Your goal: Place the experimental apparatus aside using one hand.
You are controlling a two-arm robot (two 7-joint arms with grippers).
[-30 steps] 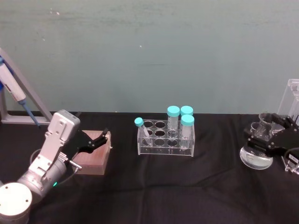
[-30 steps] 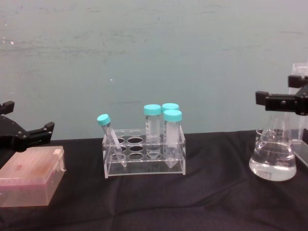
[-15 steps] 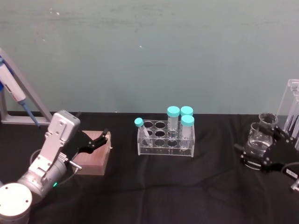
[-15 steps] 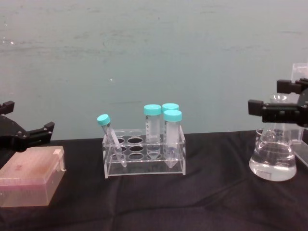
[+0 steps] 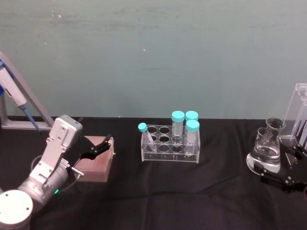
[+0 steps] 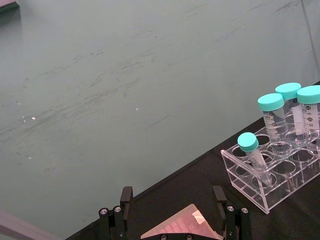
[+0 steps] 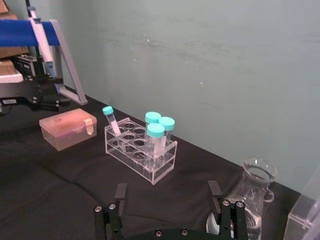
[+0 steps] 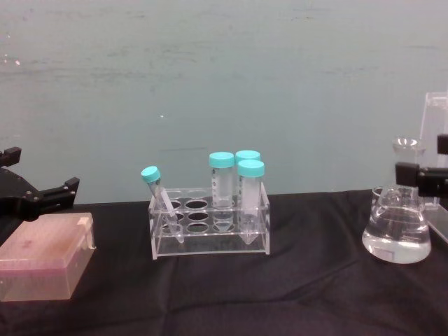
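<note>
The black cloth-covered table fills the lower half of the head view, with a pale green wall behind it. At the left edge of that view the left arm's silver cylindrical wrist ends in a black two-finger left gripper, its fingers spread wide over the near end of a pink translucent plastic box; the chest view puts the box at lower left, and the left wrist view has both fingers apart with the box top between them. A grey slanted stand holding a blue-and-white pipette rises at the far left edge.

At centre frame stands a clear acrylic tube rack with three upright teal-capped tubes and one smaller teal-capped tube leaning in its left end.

At the right of the frame sits the clear glass conical flask holding clear liquid, upright on the cloth. A tall clear acrylic stand is at the right edge, just behind it. The all-black right gripper lies low in the lower right, just beside the flask on its near side; its fingers are wide apart and hold nothing, as the right wrist view shows.
</note>
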